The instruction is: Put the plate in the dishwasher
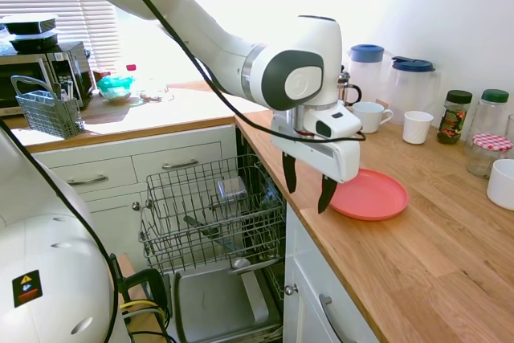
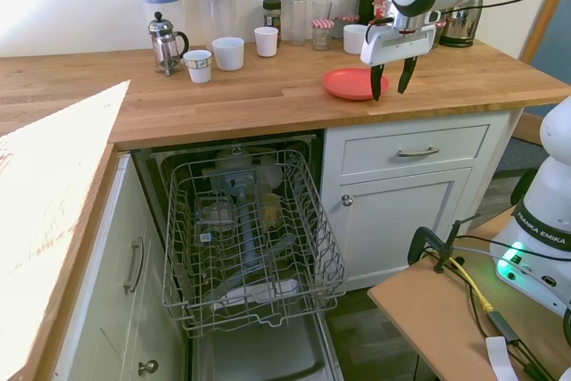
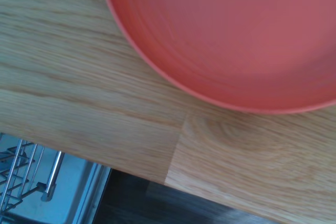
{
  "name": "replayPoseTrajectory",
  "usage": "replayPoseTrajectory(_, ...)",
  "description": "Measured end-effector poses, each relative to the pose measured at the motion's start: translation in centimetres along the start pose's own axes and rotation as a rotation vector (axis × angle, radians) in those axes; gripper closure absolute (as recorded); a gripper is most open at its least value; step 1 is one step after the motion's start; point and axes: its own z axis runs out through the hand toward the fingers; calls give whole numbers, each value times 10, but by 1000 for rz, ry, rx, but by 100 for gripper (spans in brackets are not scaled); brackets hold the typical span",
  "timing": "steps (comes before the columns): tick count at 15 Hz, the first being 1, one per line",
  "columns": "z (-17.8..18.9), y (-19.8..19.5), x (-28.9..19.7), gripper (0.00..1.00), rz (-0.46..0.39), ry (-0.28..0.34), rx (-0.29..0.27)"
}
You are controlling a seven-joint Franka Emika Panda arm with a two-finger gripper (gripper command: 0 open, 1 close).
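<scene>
Second exterior view shows the plate [image 2: 353, 83] lying flat on the wooden bench [image 2: 268, 95], close to its front edge and off to one side of the dishwasher [image 2: 250, 247], whose door is down and whose wire rack [image 2: 254, 243] is pulled right out. That layout suits the job: the rack stands open and ready below bench level, so the plate only has to be lifted off the edge and carried across and down.

The tool [image 2: 392, 78] hangs above the bench with its fingers pointing down and spread wide, holding nothing. In the first exterior view the tool [image 1: 307, 184] is still high up and short of the plate [image 1: 371, 195], at the side nearest the bench edge, one finger seeming to fall just at the rim and the other outside it over bare wood. The fingertips do not touch anything. The wrist view agrees: the plate's [image 3: 236, 40] curved rim crosses the picture, with bench [image 3: 79, 93] wood beside it and a sliver of the rack [image 3: 21, 171] beyond the edge. Judging by this, the spread fingers are not yet lined up to pinch the shallow rim.
</scene>
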Motion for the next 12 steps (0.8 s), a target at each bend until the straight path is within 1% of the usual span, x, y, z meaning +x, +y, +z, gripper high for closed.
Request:
replayPoseTrajectory(1, 0, 0, 0, 0, 3, 0, 1)
replayPoseTrajectory(4, -3, 0, 4, 0, 48, 7, 11)
replayPoseTrajectory(7, -8, 17, 27, 0, 118, 8, 50)
replayPoseTrajectory(8, -9, 25, 37, 0, 141, 9, 73)
replayPoseTrajectory(10, -12, 38, 59, 0, 188, 22, 156)
replayPoseTrajectory(12, -3, 45, 75, 0, 235, 10, 226)
